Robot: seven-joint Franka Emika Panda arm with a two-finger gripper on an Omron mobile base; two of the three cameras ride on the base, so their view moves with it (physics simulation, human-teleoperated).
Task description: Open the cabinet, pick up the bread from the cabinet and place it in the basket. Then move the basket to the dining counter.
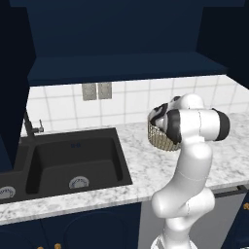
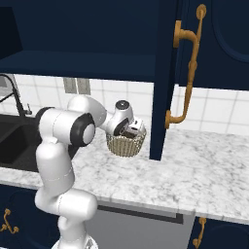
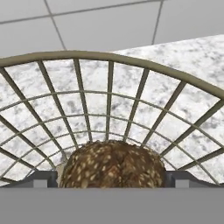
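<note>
Gripper (image 2: 132, 130) spread wide, we see, lowered into the mouth of the basket (image 2: 126, 144); its two dark fingertips (image 3: 43, 179) stand on either side of the bread (image 3: 113, 164), a brown speckled loaf lying inside the wire mesh; whether they touch it we cannot tell; the basket stands on the marble desk (image 2: 204, 175), to the right of the black sink (image 1: 73, 163) and near the white tiled wall (image 1: 131, 99); the cabinet (image 2: 189, 58) hangs above, one navy door with a brass handle (image 2: 187, 68) swung open beside the basket; our white arm (image 1: 189, 160) bends over the desk.
</note>
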